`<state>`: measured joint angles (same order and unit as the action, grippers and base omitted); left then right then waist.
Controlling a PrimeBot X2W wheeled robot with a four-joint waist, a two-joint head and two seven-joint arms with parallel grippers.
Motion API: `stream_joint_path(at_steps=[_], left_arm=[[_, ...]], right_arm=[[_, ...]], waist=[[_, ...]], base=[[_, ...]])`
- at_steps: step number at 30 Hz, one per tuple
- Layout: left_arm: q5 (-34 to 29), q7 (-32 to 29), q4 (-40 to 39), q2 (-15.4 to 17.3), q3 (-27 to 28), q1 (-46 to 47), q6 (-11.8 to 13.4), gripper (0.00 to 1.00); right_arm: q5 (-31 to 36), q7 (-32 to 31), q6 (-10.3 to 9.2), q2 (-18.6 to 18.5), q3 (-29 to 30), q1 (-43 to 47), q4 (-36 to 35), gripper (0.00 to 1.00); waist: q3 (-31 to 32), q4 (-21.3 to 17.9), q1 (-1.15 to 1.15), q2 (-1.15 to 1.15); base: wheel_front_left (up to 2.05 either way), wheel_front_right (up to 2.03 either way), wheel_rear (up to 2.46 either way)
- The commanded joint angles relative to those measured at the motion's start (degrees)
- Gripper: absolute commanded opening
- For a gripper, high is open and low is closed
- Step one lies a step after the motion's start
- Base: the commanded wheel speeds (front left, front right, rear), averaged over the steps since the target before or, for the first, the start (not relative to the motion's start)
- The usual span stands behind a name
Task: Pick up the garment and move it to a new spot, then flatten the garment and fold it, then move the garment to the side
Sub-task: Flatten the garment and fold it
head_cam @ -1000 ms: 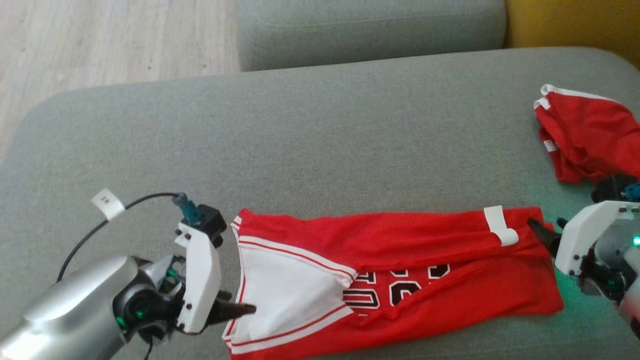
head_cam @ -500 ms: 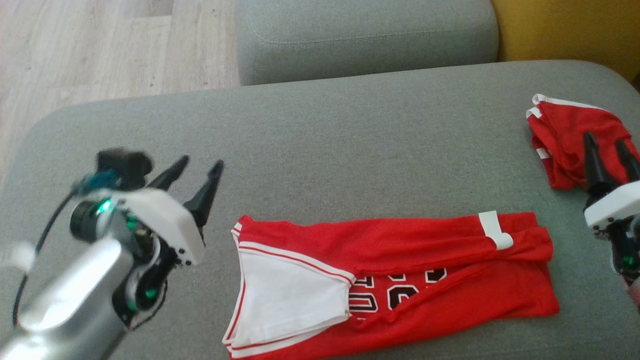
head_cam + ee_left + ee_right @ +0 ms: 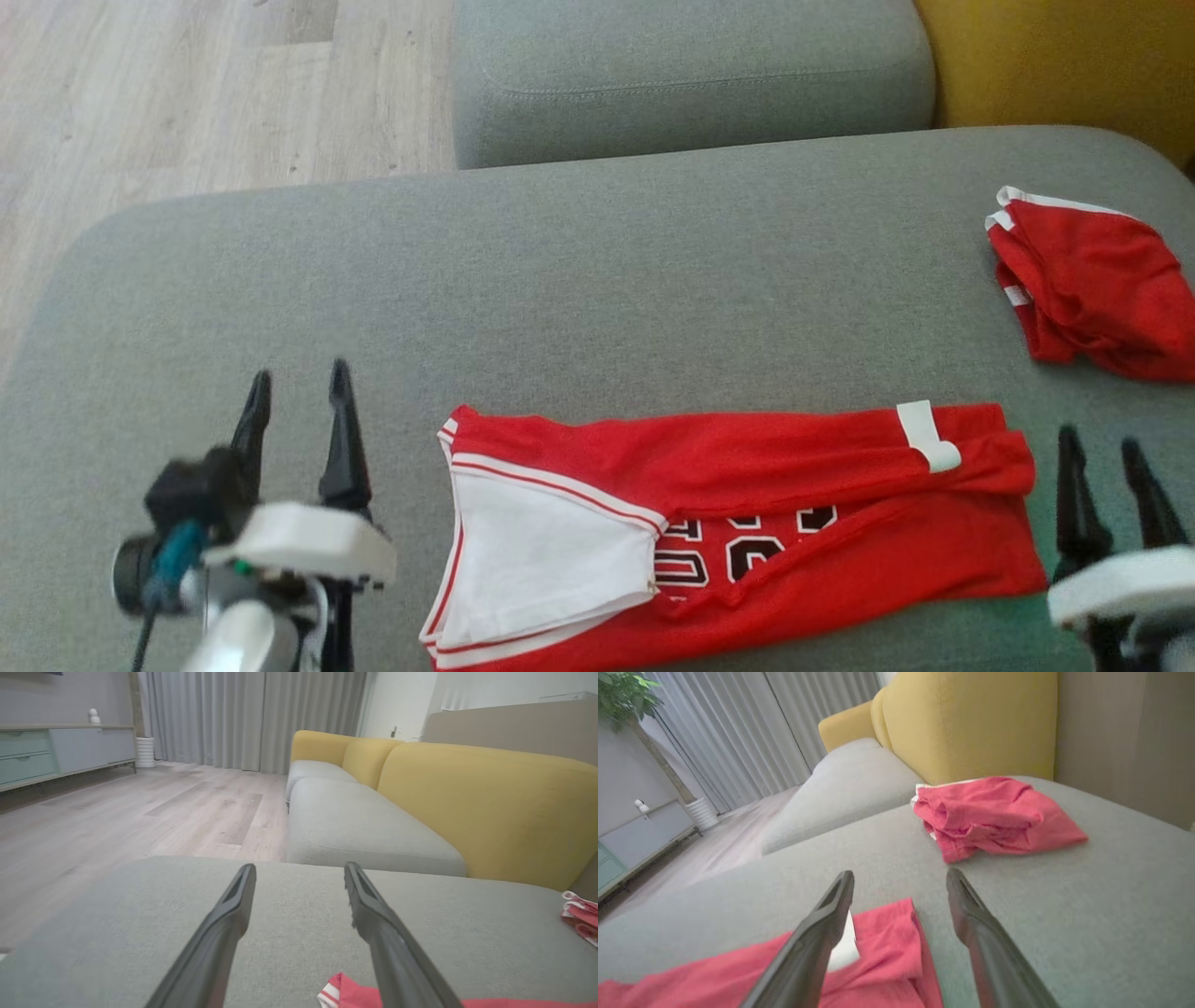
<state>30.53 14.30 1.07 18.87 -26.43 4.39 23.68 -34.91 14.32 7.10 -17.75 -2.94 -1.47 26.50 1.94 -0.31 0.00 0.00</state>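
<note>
Claws are both off the cloth now. A second ago the left claw (image 3: 299, 373) sat at the white-trimmed end of the red jersey (image 3: 747, 504) and the right claw (image 3: 1099, 437) at its opposite end. Both have since backed off and turned fingers-up.

Left claw: fingers apart, nothing between them, over bare grey sofa cushion (image 3: 607, 280) just left of the jersey. Right claw: fingers apart, empty, just off the jersey's right end near the cushion's front right corner. Head camera has shifted slightly too; the jersey itself has not moved on the cushion.

Jersey lies along the cushion's front edge, middle to right, folded lengthwise into a long strip. Upper flap partly covers the black numerals, and a white tag (image 3: 924, 434) shows near the right end. Reads as one fold just finished and released. Likely left: a crosswise fold to shorten the strip, then the move to the side. Flap edge is a bit wavy and may need smoothing.

Containers: none in play, nothing boxed or binned; the cushion carries everything directly. Second crumpled red garment (image 3: 1092, 299) with white trim sits by the cushion's right edge, well apart from the jersey.
</note>
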Motion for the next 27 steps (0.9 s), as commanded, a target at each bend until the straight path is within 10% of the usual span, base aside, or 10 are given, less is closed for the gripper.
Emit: stream_joint_path(at_steps=[1,15,27], left_arm=[[-1.0,0.7,-2.1,0.3,3.4,1.6,-0.1,1.0],[-11.5,0.7,1.3,-10.4,13.5,-4.0,-12.2,1.0],[-14.9,0.7,4.9,-13.9,17.0,-2.9,-16.8,1.0]], right_arm=[[1.1,0.7,0.39,-1.1,-0.2,-1.4,-2.2,1.0],[9.1,-14.0,0.39,3.7,4.6,-5.0,0.8,1.0],[10.6,-32.6,0.39,3.8,7.3,-15.4,17.8,1.0]], waist=[[0.0,0.0,0.0,0.0],[-0.4,-0.5,0.0,0.0],[-1.4,2.4,0.0,0.0]], base=[[0.0,0.0,0.0],[0.0,0.0,0.0],[0.0,0.0,0.0]])
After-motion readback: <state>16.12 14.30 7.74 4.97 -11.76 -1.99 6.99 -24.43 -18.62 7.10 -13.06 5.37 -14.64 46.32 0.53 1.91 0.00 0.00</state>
